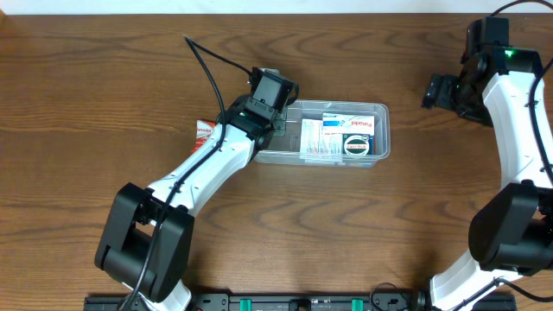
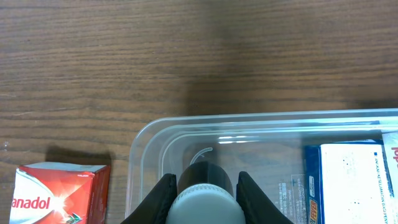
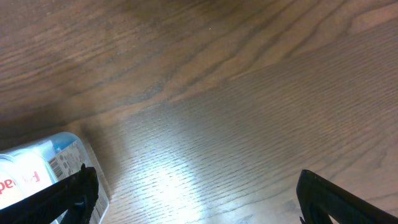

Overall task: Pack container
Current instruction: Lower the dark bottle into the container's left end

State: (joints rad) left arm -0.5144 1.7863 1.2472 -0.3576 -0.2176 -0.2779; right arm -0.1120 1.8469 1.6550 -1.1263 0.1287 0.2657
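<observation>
The clear plastic container sits at the table's middle, holding blue-and-white boxes and a round green-and-white tin. My left gripper is shut on a dark bottle with a white cap and holds it over the container's left end. A red Panadol box lies on the table just left of the container, also in the overhead view. My right gripper is open and empty, off to the right of the container.
The wooden table is bare around the container apart from the red box. My right arm stands at the far right edge.
</observation>
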